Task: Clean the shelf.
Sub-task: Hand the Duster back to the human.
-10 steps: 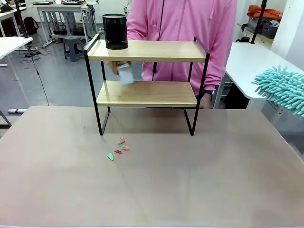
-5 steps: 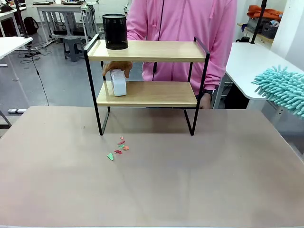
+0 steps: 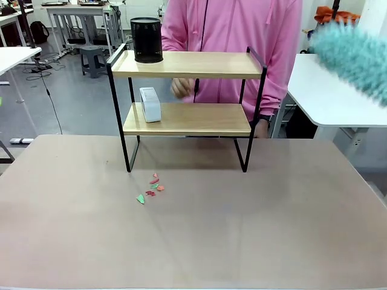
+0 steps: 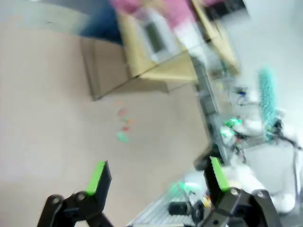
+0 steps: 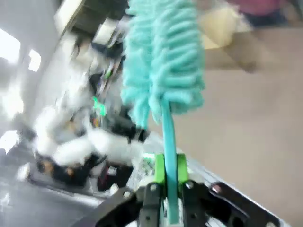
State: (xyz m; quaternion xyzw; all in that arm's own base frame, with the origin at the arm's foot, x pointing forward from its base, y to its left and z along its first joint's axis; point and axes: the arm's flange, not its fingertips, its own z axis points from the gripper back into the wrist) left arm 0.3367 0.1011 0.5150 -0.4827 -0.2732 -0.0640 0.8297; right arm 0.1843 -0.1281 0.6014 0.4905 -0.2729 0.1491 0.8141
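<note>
The shelf (image 3: 187, 65) stands at the table's far side, two wooden boards in a black frame. It appears blurred in the left wrist view as the shelf (image 4: 156, 61). A black mesh cup (image 3: 146, 40) sits on its top board and a small white device (image 3: 150, 104) on the lower board's left end. A teal fluffy duster (image 3: 354, 57) hangs blurred at the upper right. My right gripper (image 5: 166, 177) is shut on the duster's handle, with the duster (image 5: 161, 61) rising above it. My left gripper (image 4: 156, 177) is open over the table.
A person in a pink top (image 3: 233, 30) stands behind the shelf, one hand (image 3: 179, 88) held behind the lower tier. Small red and green scraps (image 3: 151, 188) lie on the brown table (image 3: 193, 241) in front of the shelf. A white table (image 3: 326, 90) stands at the right.
The person set the white device on the lower board and drew the hand back to the right. The duster swung upward at the right.
</note>
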